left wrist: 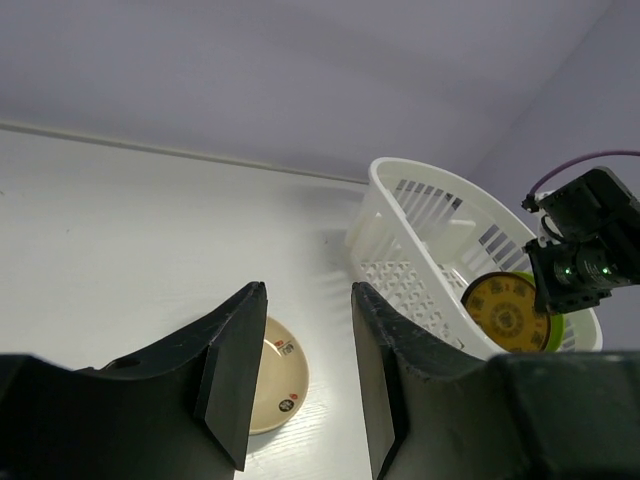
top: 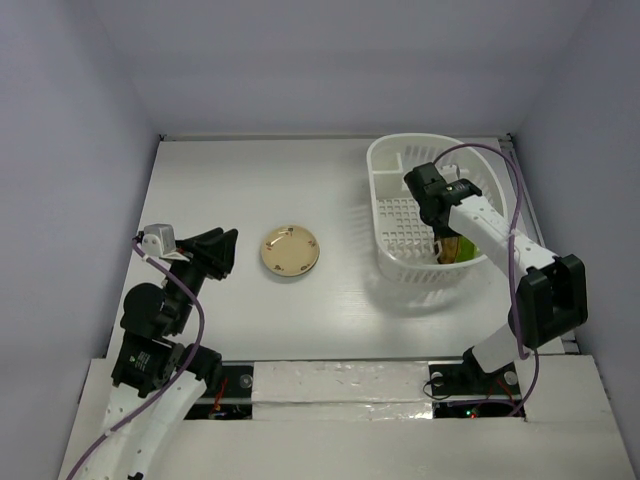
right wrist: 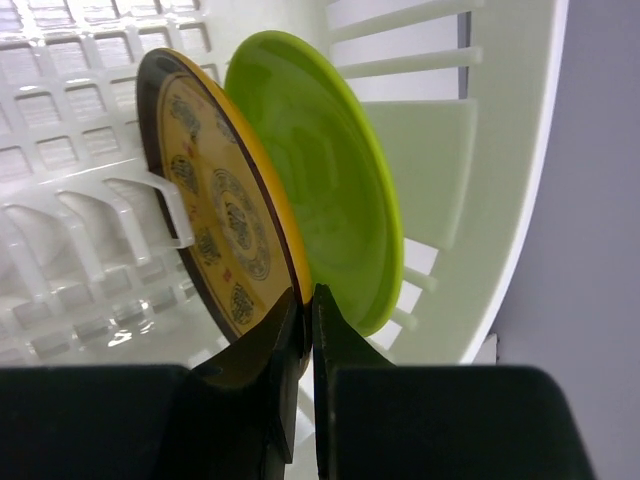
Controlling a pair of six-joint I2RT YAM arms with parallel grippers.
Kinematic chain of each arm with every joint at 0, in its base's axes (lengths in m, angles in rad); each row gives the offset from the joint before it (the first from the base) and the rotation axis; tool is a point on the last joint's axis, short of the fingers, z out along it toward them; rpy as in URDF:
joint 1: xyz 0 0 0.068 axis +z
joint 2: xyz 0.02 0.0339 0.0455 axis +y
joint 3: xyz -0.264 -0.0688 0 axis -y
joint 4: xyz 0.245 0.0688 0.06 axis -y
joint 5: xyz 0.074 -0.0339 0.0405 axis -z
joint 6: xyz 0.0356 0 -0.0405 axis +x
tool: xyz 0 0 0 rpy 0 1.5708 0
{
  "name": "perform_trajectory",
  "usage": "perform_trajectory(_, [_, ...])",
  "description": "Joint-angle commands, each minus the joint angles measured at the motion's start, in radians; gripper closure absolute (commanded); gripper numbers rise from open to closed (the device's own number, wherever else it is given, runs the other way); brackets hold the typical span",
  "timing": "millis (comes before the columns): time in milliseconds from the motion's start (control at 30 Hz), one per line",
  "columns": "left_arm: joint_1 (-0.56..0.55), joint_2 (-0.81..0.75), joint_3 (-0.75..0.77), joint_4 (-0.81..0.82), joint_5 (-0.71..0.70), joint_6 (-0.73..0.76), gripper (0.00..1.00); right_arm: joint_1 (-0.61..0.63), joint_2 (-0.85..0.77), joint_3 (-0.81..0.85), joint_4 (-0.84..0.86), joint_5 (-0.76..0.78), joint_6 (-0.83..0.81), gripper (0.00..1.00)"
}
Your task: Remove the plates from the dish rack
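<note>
top view: the dish rack [top: 392, 262] stands on the right side of the tabletop [top: 230, 180]. the right arm [top: 490, 225] reaches down into its near right part, and the right fingers [top: 447, 243] are low inside it. from here i cannot tell how they stand. the cream plate [top: 291, 251] lies flat on the tabletop, left of the rack and well apart from it. the left fingers [top: 222, 250] hang just beside this plate on its left, not touching it.

left wrist view: the left fingers [left wrist: 235, 370] are spread wide with nothing between them. the cream plate [left wrist: 278, 372] shows in the gap, down on the tabletop. farther off, in the dish rack [left wrist: 420, 215], the amber plate [left wrist: 507, 310] stands on edge. a sliver of the lime green plate [left wrist: 546, 328] shows behind it.

right wrist view: the 2 plates stand upright, close together, near the rack's slotted wall [right wrist: 510, 200]. the amber plate [right wrist: 215, 200] is on the left and the lime green plate [right wrist: 325, 170] is just behind it on the right. the right fingers [right wrist: 268, 365] are pinched together on the lower rim of the amber plate. 1 finger is on its patterned face and the other sits in the narrow space between the 2 plates.
</note>
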Motion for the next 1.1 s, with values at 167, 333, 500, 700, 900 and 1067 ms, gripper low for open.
perform_trajectory(167, [-0.014, -0.023, 0.035, 0.022, 0.001, 0.001, 0.63, 0.008, 0.017, 0.08, -0.043, 0.047, -0.009, 1.0])
perform_trajectory(333, [-0.014, -0.023, 0.035, 0.022, 0.004, 0.001, 0.63, 0.051, 0.046, 0.123, -0.089, 0.078, 0.0, 1.0])
perform_trajectory(500, [-0.014, -0.023, 0.035, 0.022, 0.004, 0.0, 0.63, 0.072, 0.072, 0.163, -0.136, 0.106, 0.015, 1.0])
perform_trajectory(700, [-0.014, -0.023, 0.035, 0.02, 0.001, -0.002, 0.63, 0.094, 0.076, 0.249, -0.213, 0.143, 0.057, 1.0])
perform_trajectory(900, [-0.014, -0.02, 0.035, 0.02, 0.001, -0.002, 0.63, 0.112, 0.01, 0.35, -0.253, 0.158, 0.068, 1.0])
perform_trajectory(1067, [-0.014, -0.015, 0.035, 0.019, 0.001, 0.0, 0.63, 0.135, -0.067, 0.43, -0.261, 0.157, 0.088, 1.0])
